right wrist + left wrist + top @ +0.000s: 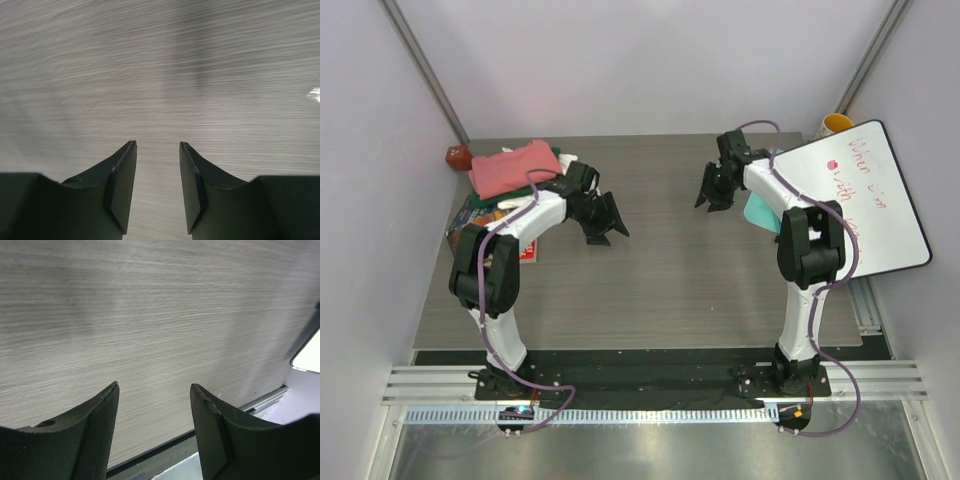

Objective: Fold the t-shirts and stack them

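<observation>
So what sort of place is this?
Probably a lab robot cell, not a home: robot arms on metal rails, plain walls boxing in the table, a handwritten whiteboard propped alongside.

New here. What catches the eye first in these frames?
The salmon-pink t-shirt lies folded at the far-left corner of the table, and the whiteboard with red writing sits at the right edge. Between them the left gripper and right gripper hang open and empty over bare wood.
</observation>
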Tool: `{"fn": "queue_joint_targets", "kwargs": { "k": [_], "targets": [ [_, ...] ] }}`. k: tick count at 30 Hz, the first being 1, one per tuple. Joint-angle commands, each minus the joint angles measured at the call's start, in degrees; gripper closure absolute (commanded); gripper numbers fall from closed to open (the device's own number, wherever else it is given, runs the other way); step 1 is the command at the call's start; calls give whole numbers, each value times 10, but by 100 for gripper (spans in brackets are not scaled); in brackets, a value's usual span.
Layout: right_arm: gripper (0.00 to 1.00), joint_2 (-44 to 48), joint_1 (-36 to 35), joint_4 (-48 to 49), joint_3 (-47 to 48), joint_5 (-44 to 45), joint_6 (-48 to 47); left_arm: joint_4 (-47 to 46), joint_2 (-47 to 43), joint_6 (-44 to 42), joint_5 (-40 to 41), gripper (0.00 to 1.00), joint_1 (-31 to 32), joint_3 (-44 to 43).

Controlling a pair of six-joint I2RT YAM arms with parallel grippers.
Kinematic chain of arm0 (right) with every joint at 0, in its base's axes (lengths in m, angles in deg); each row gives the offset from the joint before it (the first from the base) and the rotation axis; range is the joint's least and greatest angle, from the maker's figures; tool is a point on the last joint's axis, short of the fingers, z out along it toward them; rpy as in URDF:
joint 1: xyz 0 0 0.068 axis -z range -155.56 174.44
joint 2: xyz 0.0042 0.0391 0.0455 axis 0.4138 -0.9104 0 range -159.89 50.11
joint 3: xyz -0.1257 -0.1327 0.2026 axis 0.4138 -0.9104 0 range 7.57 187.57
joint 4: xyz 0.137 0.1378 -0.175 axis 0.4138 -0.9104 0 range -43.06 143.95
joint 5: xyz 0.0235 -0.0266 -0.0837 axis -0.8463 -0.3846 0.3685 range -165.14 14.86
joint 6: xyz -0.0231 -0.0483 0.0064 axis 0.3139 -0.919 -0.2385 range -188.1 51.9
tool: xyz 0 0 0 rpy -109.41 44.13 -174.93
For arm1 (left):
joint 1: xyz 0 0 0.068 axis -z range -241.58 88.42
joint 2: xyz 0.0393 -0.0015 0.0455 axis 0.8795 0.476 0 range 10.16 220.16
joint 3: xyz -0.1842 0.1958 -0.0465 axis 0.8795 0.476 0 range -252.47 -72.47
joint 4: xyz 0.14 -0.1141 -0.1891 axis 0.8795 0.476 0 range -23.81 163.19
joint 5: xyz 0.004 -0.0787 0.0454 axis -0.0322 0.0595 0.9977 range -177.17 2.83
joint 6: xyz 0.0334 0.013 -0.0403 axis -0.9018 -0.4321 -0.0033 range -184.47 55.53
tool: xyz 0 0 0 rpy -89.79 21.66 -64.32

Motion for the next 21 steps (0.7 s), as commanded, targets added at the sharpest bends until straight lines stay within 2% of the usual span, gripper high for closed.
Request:
{"fn": "queue_joint_targets", "kwargs": {
  "k": [1,5,9,11,15,18,21],
  "targets": [
    [54,61,-35,44,-16,-68,22,8,3,6,-3,40,-6,-58],
    [54,106,-36,85,-75,-107,60,2,-14,37,-1,40,-36,-87],
    [53,144,-36,120,-136,-144,94,-22,-49,79,29,39,-125,-78],
    [53,148,-36,129,-152,-147,107,0,-56,79,61,39,-157,-90],
    [52,129,-33,128,-120,-161,92,53,-57,40,104,37,-249,-131],
    [52,115,-33,128,-115,-168,94,76,-64,25,119,37,-286,-153],
    [51,119,-33,127,-107,-166,85,69,-79,28,115,36,-295,-149]
  ]
}}
